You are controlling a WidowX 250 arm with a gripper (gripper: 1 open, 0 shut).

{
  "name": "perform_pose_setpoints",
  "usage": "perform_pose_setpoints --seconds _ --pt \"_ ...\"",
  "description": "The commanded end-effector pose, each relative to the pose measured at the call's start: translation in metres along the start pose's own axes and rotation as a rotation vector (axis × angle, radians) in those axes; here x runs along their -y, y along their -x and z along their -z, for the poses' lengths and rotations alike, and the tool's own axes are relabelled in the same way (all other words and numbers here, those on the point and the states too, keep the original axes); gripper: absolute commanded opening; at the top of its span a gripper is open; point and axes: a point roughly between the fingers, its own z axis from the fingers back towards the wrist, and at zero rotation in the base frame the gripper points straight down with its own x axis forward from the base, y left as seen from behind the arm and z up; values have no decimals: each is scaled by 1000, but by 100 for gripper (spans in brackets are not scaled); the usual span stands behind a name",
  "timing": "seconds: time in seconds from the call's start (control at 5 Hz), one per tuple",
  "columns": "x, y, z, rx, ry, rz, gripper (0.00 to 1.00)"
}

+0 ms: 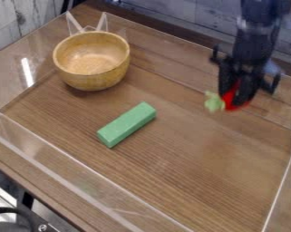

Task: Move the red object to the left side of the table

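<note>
At three o'clock, your gripper (238,98) is clamped on the glossy red strawberry (236,97).
It hangs above the wood-grain table (196,172), well apart from the round wooden bowl (92,60) and green block (126,124).

Red object (236,96) with green leaves, green block (126,124), tan bowl (92,60), brown wood-grain table (172,172).

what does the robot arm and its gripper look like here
The arm is a dark, near-black column coming down from the top right of the camera view, motion-blurred. It ends in a black, boxy gripper with dark fingers. No cables or markings can be made out through the blur.
</note>
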Motion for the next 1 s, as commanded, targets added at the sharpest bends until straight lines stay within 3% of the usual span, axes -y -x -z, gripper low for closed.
perform_pose_setpoints --seconds 0.0,0.2,0.6,0.8 --pt "-30 14 -43 84 -29 -125 0" --pt "-72 36 -57 93 -43 -279 0" --pt "-146 98 -64 72 -78 -355 0" --pt "-178 130 -54 62 -88 -384 0"
